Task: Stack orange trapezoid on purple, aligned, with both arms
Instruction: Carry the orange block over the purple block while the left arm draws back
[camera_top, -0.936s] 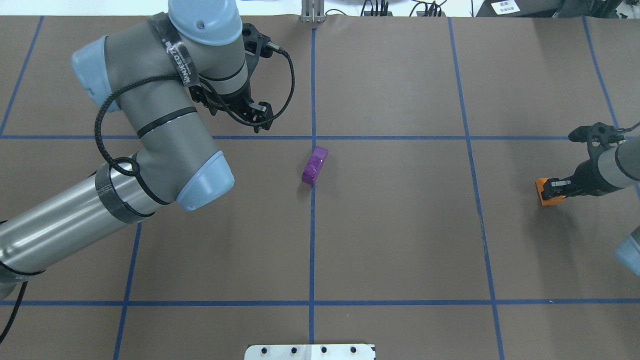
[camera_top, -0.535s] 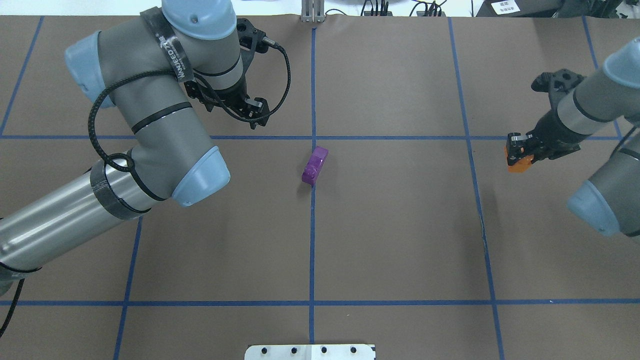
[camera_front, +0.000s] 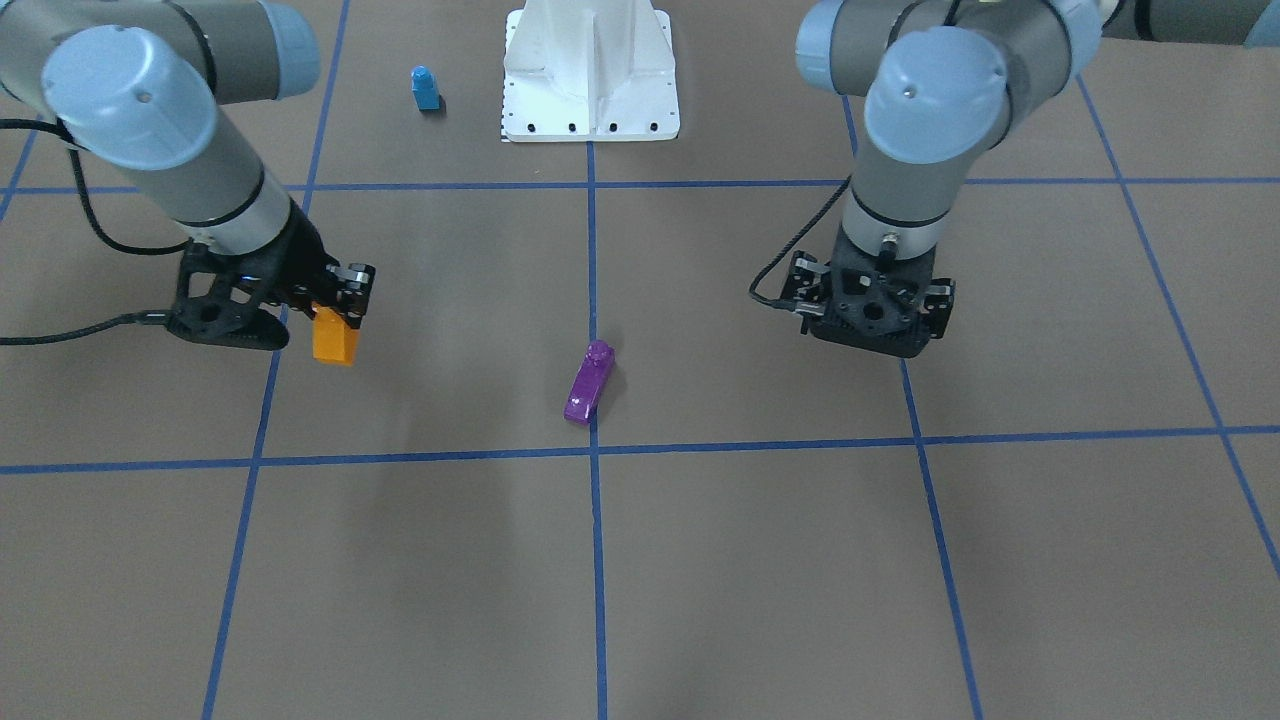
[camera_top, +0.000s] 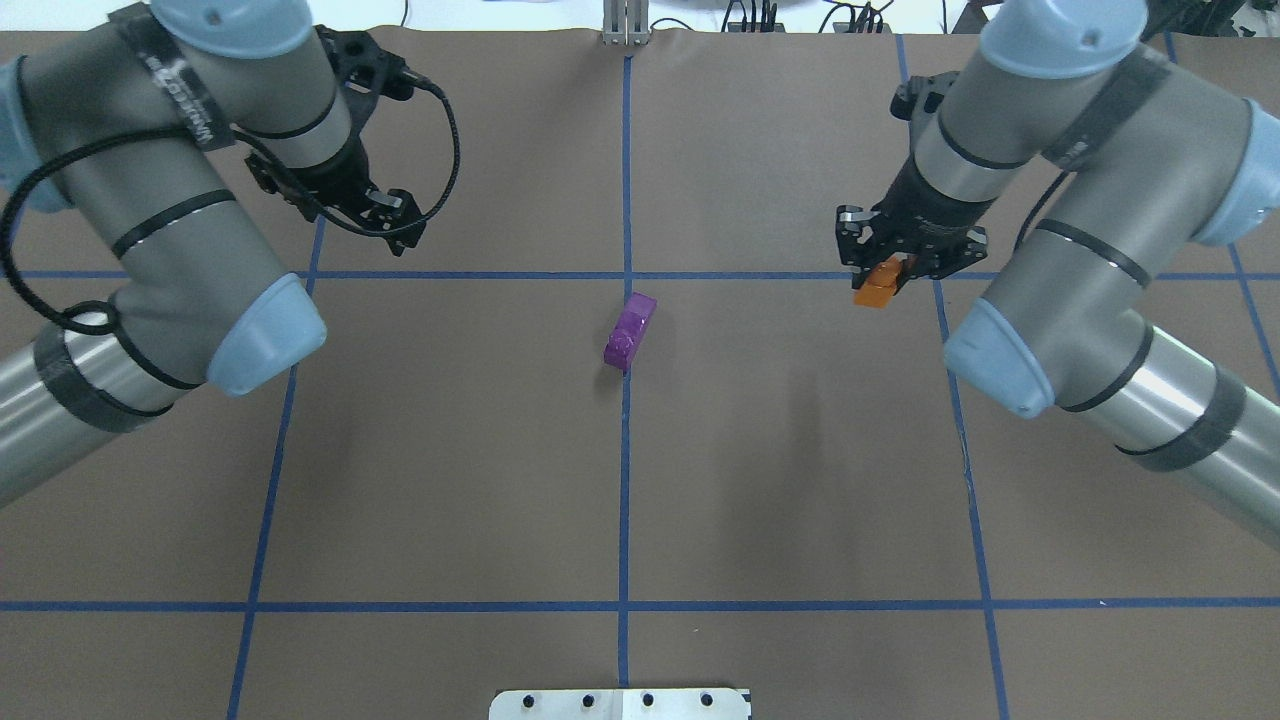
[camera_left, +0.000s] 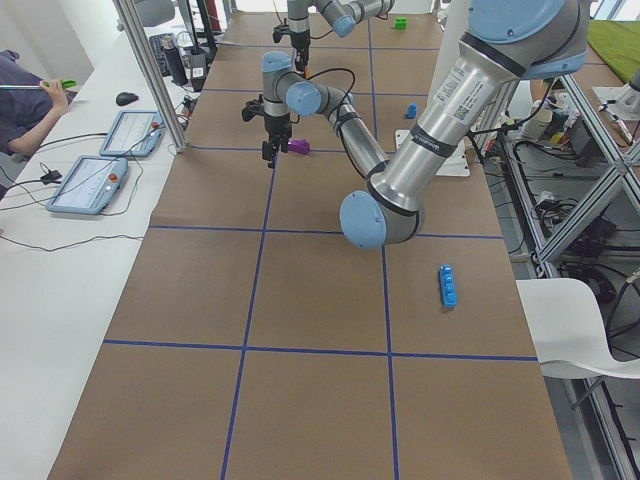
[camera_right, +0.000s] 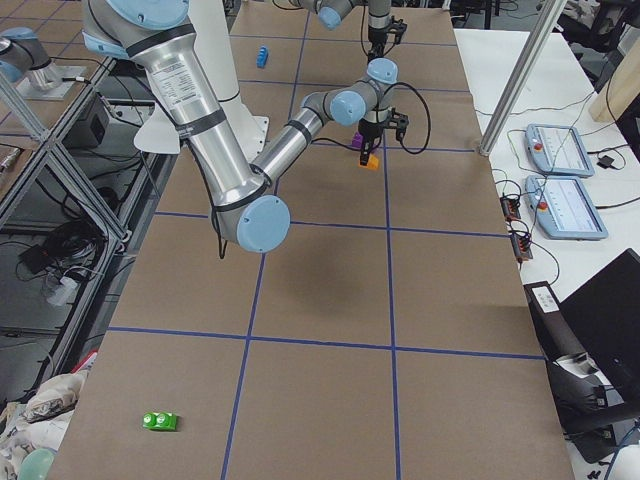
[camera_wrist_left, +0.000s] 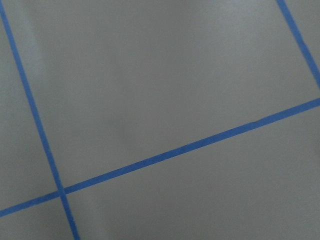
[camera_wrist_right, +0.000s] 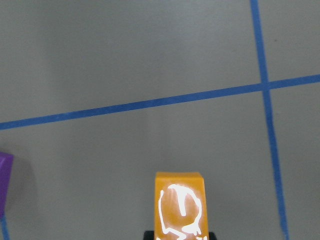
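Observation:
The purple (camera_top: 630, 330) brick lies on the brown table at the centre line, also seen in the front-facing view (camera_front: 588, 383) and at the left edge of the right wrist view (camera_wrist_right: 4, 185). The orange trapezoid (camera_top: 878, 286) hangs above the table, well to the right of the purple, with my right gripper (camera_top: 897, 268) shut on it. It fills the bottom of the right wrist view (camera_wrist_right: 179, 205) and shows in the front-facing view (camera_front: 334, 338) too. My left gripper (camera_top: 398, 222) hovers far left of the purple, looks open and holds nothing.
A small blue brick (camera_front: 425, 88) stands beside the white robot base (camera_front: 590, 90). Off towards the table's ends lie a long blue brick (camera_left: 449, 286) and a green brick (camera_right: 159, 421). A person (camera_left: 25, 90) sits at the side bench with tablets (camera_left: 85, 185).
My right arm has carried the orange trapezoid from the far right edge inward and towards the back, closer to the purple. My left arm has swung left, away from the purple.

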